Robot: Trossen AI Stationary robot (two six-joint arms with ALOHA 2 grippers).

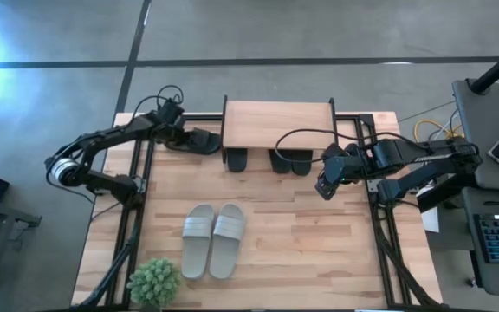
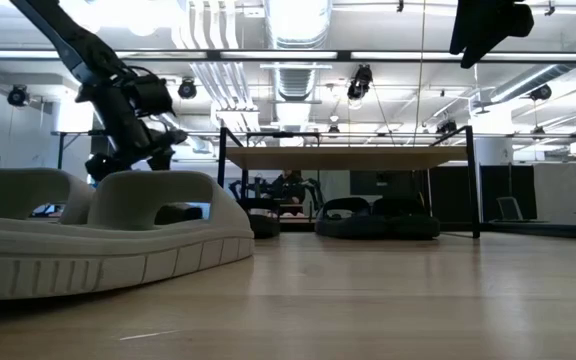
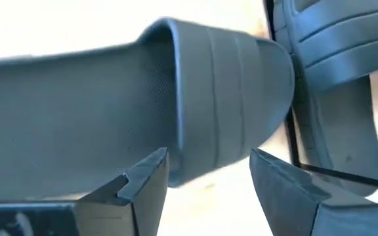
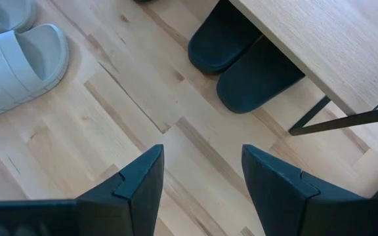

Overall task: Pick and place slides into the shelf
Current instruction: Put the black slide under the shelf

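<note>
While three black slides sit under the shelf, task judged roughly one third to half done. Two black slides side by side under the shelf's right half, heels poking out toward the table's middle; a third black slide under its left half. Fourth black slide on the table just left of the shelf, near the far left corner, not yet shelved. Grey-white pair side by side toward the near edge, left of centre, untouched; small green plant at the near left corner.

Left gripper stretched out to the fourth black slide, fingers half open, slide strap between them but no clamp seen. Right gripper hovering just right of the shelved pair, angled down at bare table, half open, holding nothing.
</note>
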